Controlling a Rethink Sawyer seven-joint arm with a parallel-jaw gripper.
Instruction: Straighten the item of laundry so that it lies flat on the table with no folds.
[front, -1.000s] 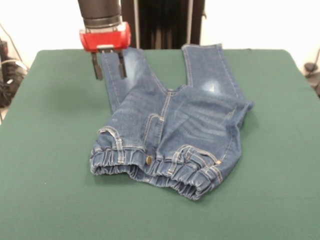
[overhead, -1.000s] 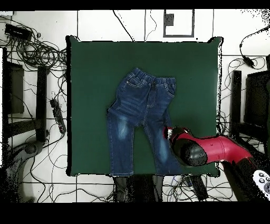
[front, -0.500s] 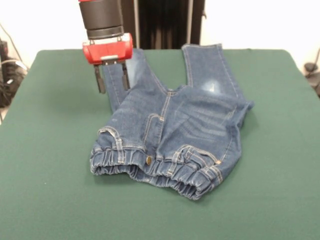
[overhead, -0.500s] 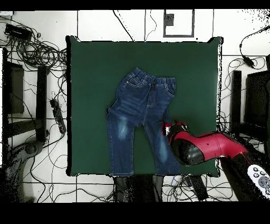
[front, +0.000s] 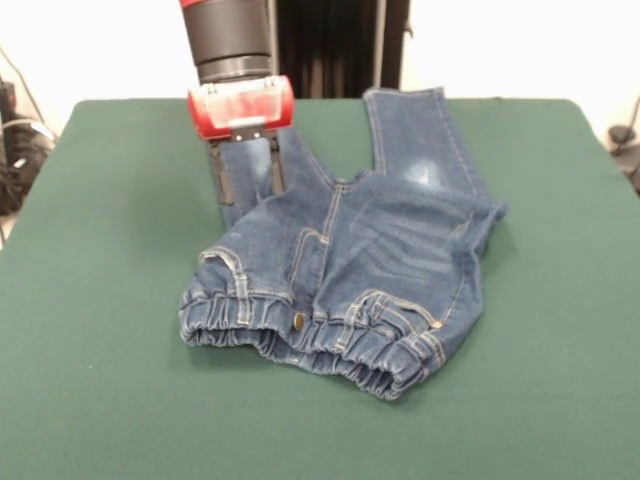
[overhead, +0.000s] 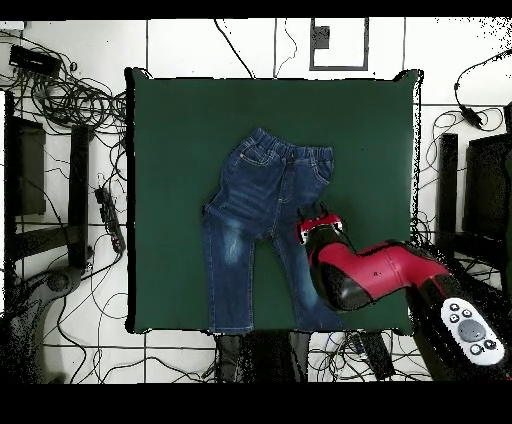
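Green felt fills most of what I can see: the table (front: 90, 300) is wide and bare apart from the jeans (front: 380, 260), which lie near its middle with the waistband (front: 300, 335) toward the camera in the front view and both legs running to the far edge. They are mostly spread, but not flat. The waistband is bunched and rucked, the hip on the front view's right is folded over into a raised corner (front: 485, 215), and the leg on the left looks narrowed along its outer edge, as if tucked under itself (I can't be sure from here).

I have the gripper (front: 247, 170) down at table height at that left leg, by the thigh, with its two dark fingers (front: 217, 175) spread apart and denim between them, not yet gripped. From overhead the red arm (overhead: 365, 275) reaches in from the side and its tip (overhead: 318, 222) sits over the same leg's outer seam.

I judge this to be the approach to a grasp, not yet a pull. Next I need to close the fingers on a pinch of denim at the leg's edge, then draw outward and away from the waist. Too deep a bite could drag the whole garment instead of opening the fold.
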